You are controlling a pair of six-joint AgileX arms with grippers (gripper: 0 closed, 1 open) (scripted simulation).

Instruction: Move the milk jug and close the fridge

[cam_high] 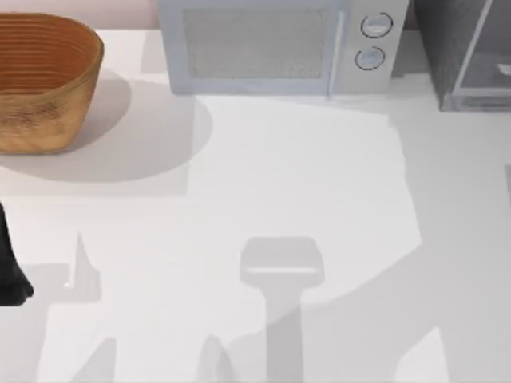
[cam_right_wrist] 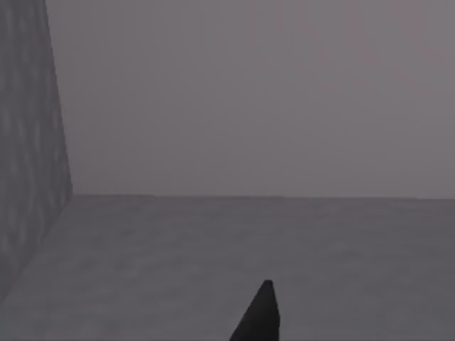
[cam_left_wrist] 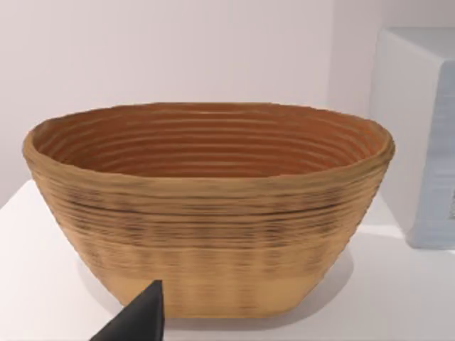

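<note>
The fridge [cam_high: 467, 56], a dark grey cabinet with a pale framed glassy door panel, stands at the table's far right corner, cut off by the picture's edge. The milk jug is out of view. A dark part of my left arm [cam_high: 11, 271] sits at the table's left edge. In the left wrist view, a black tip of my left gripper [cam_left_wrist: 138, 318] points at the basket. In the right wrist view, a black tip of my right gripper [cam_right_wrist: 259, 316] hangs over a grey floor beside a dark grey wall [cam_right_wrist: 28, 142].
A woven brown basket [cam_high: 40, 80] stands at the far left, its wall [cam_left_wrist: 206, 241] close before the left wrist camera. A light grey microwave [cam_high: 279, 44] with two round knobs stands at the back middle, its side [cam_left_wrist: 419, 135] next to the basket. The white table [cam_high: 263, 175] stretches in front.
</note>
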